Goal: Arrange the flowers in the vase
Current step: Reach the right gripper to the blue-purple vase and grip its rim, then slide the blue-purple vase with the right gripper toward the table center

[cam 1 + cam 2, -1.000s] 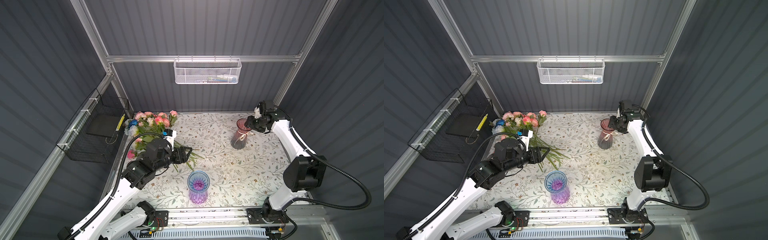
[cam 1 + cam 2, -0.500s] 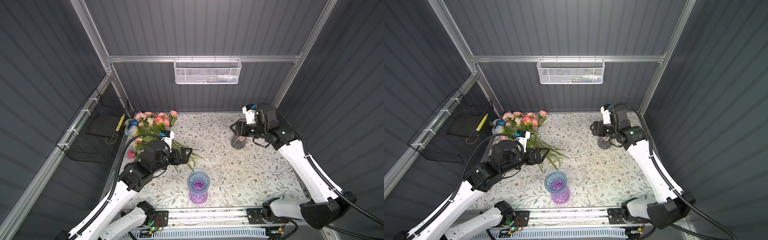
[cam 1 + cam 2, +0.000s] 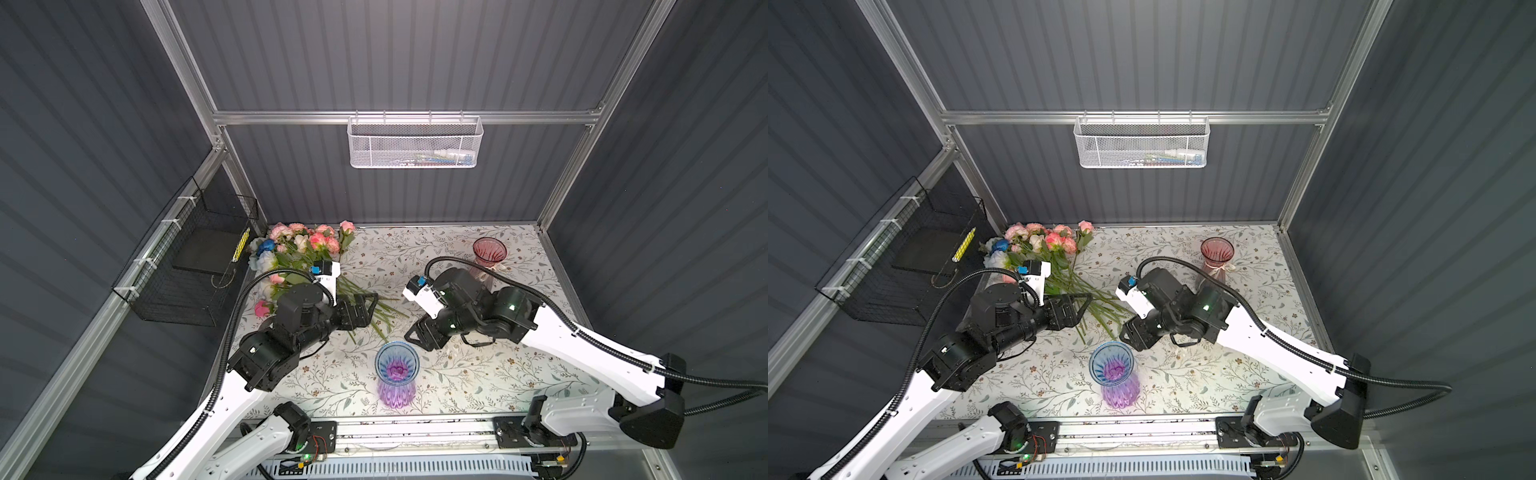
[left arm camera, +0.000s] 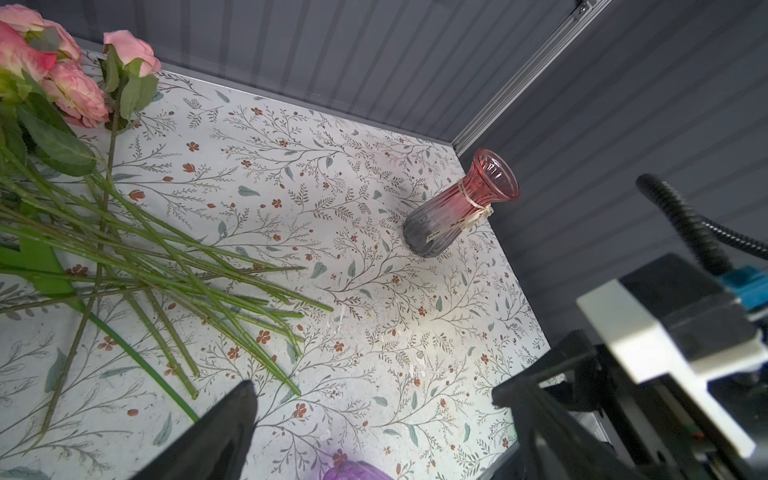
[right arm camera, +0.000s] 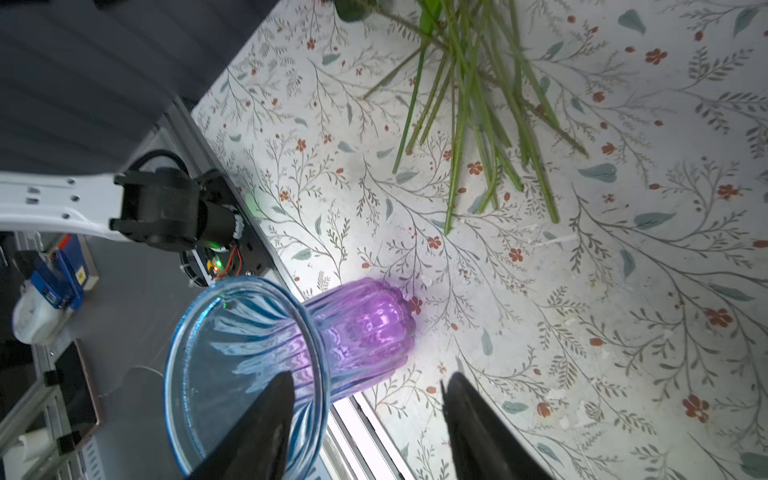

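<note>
Obstacles around your pincers?

Taking twelve as the back wall: the flowers (image 3: 303,249) lie heaped at ten o'clock on the table (image 3: 478,374), none in a vase, their stems (image 3: 384,313) fanning toward the centre. My left pincer (image 3: 368,311) sits above those stems, fingers apart and empty. My right pincer (image 3: 417,341), also apart and empty, is just beside the rim of the blue-purple vase (image 3: 397,376), which stands upright at six near the front edge.

Open room?

The red vase (image 3: 486,257) stands alone at one o'clock, near the back corner. Open table runs from three to five, under my right arm. A black wire basket (image 3: 187,270) hangs on the wall at nine.
</note>
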Tool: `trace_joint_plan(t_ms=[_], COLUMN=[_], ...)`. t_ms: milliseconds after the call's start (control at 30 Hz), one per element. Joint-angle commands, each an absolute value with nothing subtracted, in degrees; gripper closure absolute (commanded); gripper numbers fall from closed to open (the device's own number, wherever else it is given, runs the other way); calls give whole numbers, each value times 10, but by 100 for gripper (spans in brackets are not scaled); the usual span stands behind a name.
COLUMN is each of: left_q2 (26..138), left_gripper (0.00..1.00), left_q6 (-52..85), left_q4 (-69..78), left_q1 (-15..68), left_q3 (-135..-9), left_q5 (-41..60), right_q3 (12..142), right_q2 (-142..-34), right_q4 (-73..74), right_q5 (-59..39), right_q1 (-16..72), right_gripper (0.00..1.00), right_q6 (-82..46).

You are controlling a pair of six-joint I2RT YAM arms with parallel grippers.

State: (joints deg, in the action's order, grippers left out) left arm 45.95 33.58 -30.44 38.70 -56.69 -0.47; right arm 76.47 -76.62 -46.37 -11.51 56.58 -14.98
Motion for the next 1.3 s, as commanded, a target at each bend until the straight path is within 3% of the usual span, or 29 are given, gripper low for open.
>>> trace_joint_plan(t_ms=[0,200,667,1000,1267], left_q2=[459,452,451,445,441], left_gripper=[3,1,0,1,1], left_q6=[333,331,328,324,318], left_q4=[-308,-306,-311,-309,-324], left_q1=[390,390,390,390,390], left_q3=[-559,-554,-552,-544,-552], left_q5=[-5,-9,-10,-8,-14], right_q3=[775,768,758,745,817], right_q2=[-784,-807,-817,-774,-841], right_q4=[-504,-491,-494,-509,-512], right_q5=[-99,-126,-149,-139,-121], right_q1=[580,594,568,422,316], right_gripper=[41,48,90,100,100], right_q6=[-137,-135,-135,-125,-101])
